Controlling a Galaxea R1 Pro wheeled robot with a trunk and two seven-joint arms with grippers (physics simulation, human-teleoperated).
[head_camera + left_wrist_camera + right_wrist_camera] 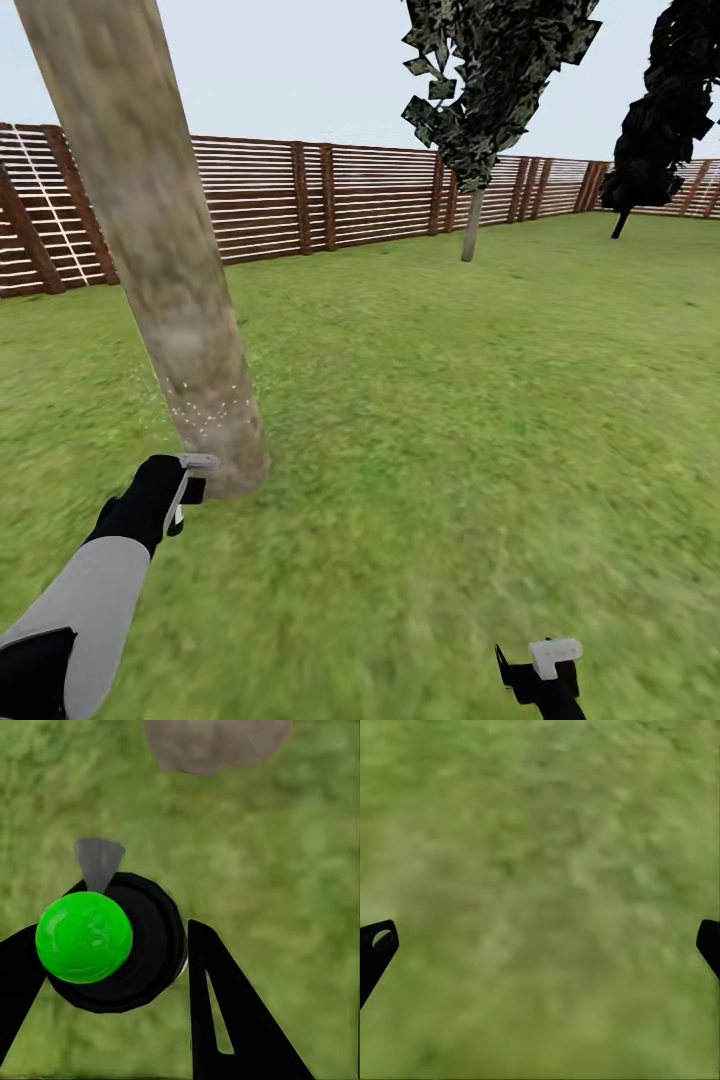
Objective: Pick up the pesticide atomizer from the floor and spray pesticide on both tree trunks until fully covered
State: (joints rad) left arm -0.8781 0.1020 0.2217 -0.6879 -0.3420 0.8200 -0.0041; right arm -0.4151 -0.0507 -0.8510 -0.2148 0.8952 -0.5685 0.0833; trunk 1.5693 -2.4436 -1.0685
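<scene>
Fenced lawn (450,420). Left gripper (112,967) clamped on atomizer (112,941) beside near trunk (160,250); pale specks (210,410) low only. Right gripper (540,945) spread, empty. Second tree (472,225) seemingly unsprayed.

One thick pale tree trunk (160,250), two dark-leaved trees (490,90) behind, one slatted fence (330,195), one green-capped atomizer (84,937), two grippers (185,490).

You have a green lawn (450,420) underfoot; a thick pale trunk (165,270) rises from it nearby, with a slat fence (350,195) bordering it
</scene>
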